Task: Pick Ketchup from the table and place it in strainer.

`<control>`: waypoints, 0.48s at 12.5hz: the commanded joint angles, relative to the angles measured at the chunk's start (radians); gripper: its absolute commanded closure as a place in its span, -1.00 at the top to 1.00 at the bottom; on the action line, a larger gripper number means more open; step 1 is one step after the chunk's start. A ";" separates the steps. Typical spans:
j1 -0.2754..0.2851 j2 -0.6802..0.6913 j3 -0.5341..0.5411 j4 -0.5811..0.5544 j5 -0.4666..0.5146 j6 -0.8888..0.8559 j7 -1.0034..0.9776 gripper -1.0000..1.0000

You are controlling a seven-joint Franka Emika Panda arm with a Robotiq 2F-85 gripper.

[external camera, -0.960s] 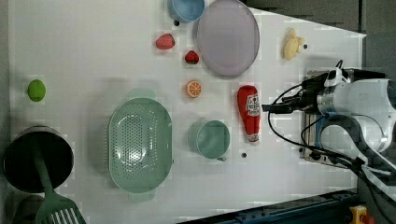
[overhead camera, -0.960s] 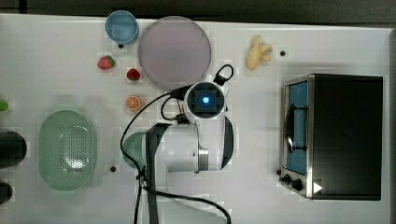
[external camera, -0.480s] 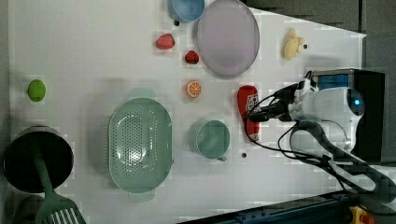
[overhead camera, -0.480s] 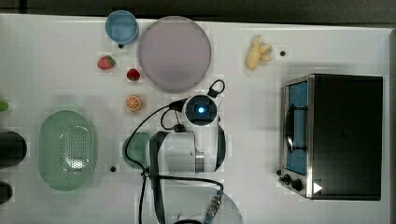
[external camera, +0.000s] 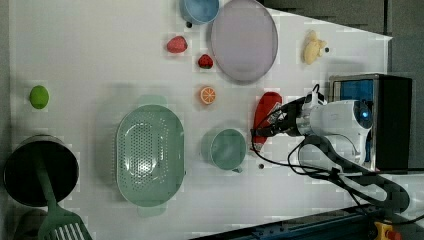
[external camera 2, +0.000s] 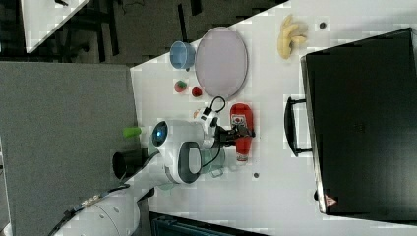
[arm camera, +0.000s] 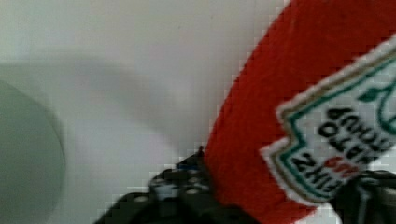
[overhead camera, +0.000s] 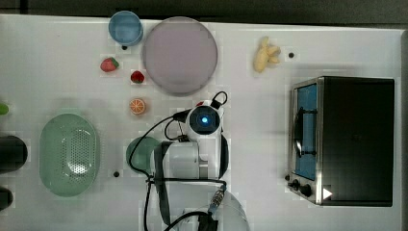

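Wrist view, Ketchup (arm camera: pixel 299 107) label, print partly readable

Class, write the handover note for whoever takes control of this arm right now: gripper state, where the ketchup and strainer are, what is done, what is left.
Gripper: down at the ketchup, a finger on each side of the bottle; a firm grip cannot be confirmed.
Ketchup: lying on the table, beside the teal mug and below the purple plate in the left view.
Strainer: nothing in it, at the left view's left of the mug.
Done: approach to the bottle.
Left: secure the grip, lift, carry past the mug, release into the strainer.
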 commanded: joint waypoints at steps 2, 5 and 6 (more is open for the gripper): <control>-0.001 -0.081 0.000 0.016 -0.003 0.017 0.024 0.22; -0.001 -0.227 0.001 0.032 -0.003 -0.121 0.023 0.22; 0.000 -0.286 0.006 0.047 -0.003 -0.213 0.024 0.22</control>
